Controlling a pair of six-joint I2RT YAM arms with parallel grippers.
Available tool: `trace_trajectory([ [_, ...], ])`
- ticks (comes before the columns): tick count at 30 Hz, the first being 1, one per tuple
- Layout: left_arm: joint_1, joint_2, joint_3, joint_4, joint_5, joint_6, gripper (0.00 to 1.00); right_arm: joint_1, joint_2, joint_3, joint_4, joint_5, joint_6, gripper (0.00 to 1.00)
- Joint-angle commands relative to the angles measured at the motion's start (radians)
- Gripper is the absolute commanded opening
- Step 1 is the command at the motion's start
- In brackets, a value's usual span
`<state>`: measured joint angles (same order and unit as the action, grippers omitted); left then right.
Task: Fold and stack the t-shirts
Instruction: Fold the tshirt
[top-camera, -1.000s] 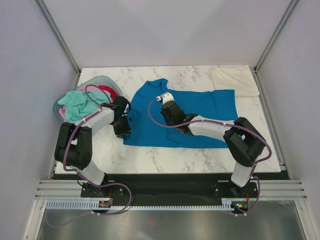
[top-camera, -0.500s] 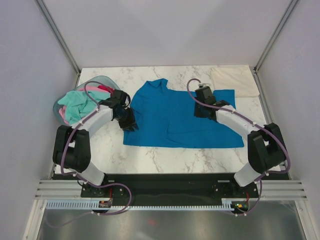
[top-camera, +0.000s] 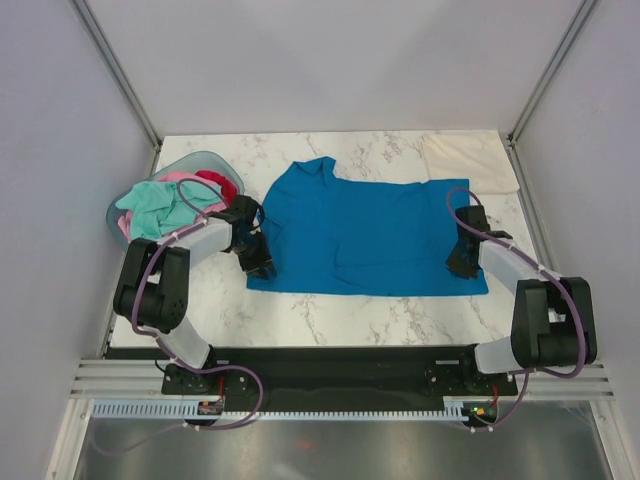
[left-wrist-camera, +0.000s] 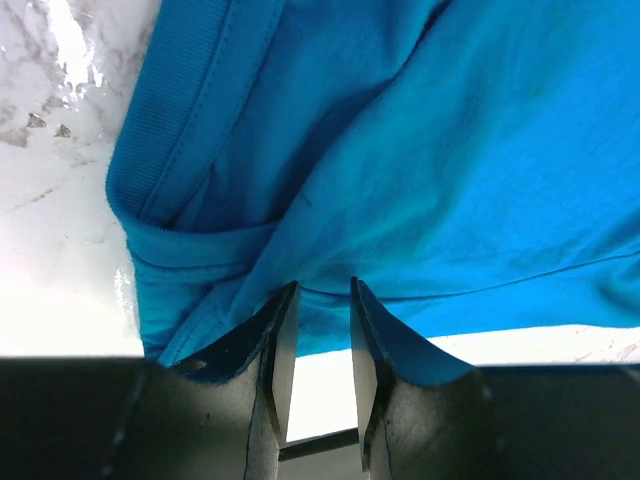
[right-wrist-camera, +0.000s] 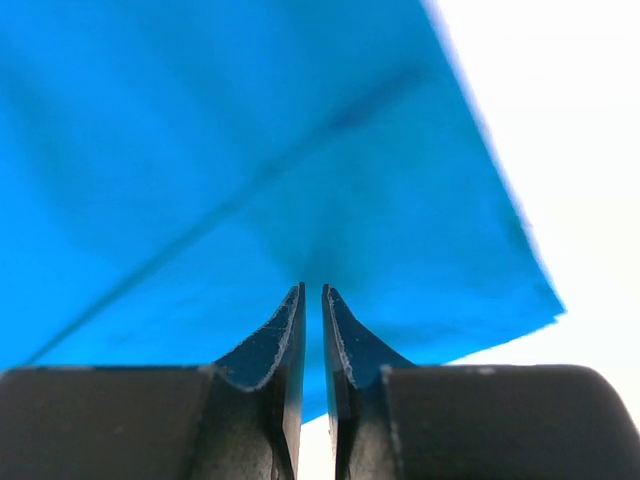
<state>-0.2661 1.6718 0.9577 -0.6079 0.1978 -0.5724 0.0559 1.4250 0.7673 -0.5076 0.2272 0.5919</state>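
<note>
Blue t-shirt (top-camera: 370, 235) hem possibly between left fingers (left-wrist-camera: 283, 340).

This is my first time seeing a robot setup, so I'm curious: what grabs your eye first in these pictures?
A bright blue t-shirt lies spread across the middle of the marble table, with the left arm and right arm reaching to its near corners. At the far left, a basket brims with mint, pink and red cloth.
</note>
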Motion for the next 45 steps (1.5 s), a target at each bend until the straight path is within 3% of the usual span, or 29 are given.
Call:
trace_trajectory([
  [1,-0.004,-0.017,-0.031,0.030,-0.081,-0.029,0.35,-0.079,-0.023,-0.059,0.041,0.051,0.068,0.18],
  [5,-0.007,-0.032,-0.066,0.027,-0.097,-0.035,0.37,-0.175,-0.073,-0.118,0.037,0.050,0.100,0.21],
  [13,-0.021,-0.083,-0.174,0.036,-0.127,-0.069,0.37,-0.218,-0.224,-0.218,-0.003,0.113,0.177,0.26],
  [17,-0.028,-0.179,-0.200,0.025,-0.094,-0.083,0.38,-0.223,-0.302,-0.218,-0.060,0.164,0.213,0.28],
  [22,-0.033,-0.366,-0.137,-0.022,0.011,-0.090,0.41,-0.225,-0.386,-0.166,-0.083,0.114,0.210,0.29],
  [26,-0.032,-0.397,0.033,-0.030,0.025,-0.026,0.53,-0.226,-0.364,-0.051,0.004,-0.044,0.070,0.35],
  [30,-0.021,-0.256,0.238,-0.046,-0.027,0.086,0.53,-0.223,-0.229,0.075,0.046,-0.207,-0.056,0.36],
  [35,-0.019,0.009,0.519,0.006,0.044,0.095,0.50,-0.223,-0.175,0.156,0.113,-0.287,-0.106,0.36],
  [45,-0.005,0.405,0.869,0.188,0.057,-0.182,0.49,-0.188,-0.094,0.162,0.176,-0.358,-0.113,0.37],
])
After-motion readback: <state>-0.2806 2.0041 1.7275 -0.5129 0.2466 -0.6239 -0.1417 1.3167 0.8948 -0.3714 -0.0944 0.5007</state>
